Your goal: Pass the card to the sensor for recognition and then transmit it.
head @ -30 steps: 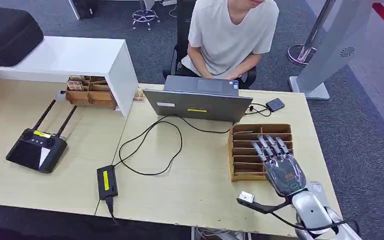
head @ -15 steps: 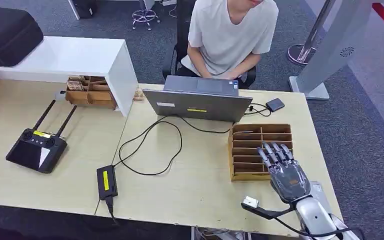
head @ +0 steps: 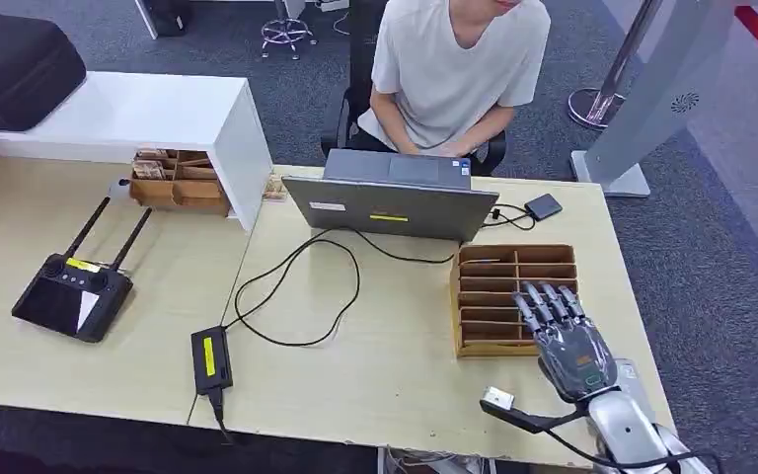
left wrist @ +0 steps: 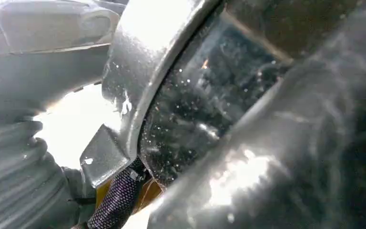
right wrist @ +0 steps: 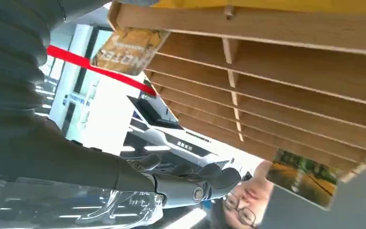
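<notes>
My right hand (head: 570, 341) hovers empty, fingers spread, over the wooden rack (head: 498, 286) where a card (right wrist: 128, 43) reads "HOTEL".

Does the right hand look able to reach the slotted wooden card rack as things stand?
Probably yes: the right hand hovers over the near right corner of the slotted wooden card rack, fingers spread, with nothing between them.
</notes>
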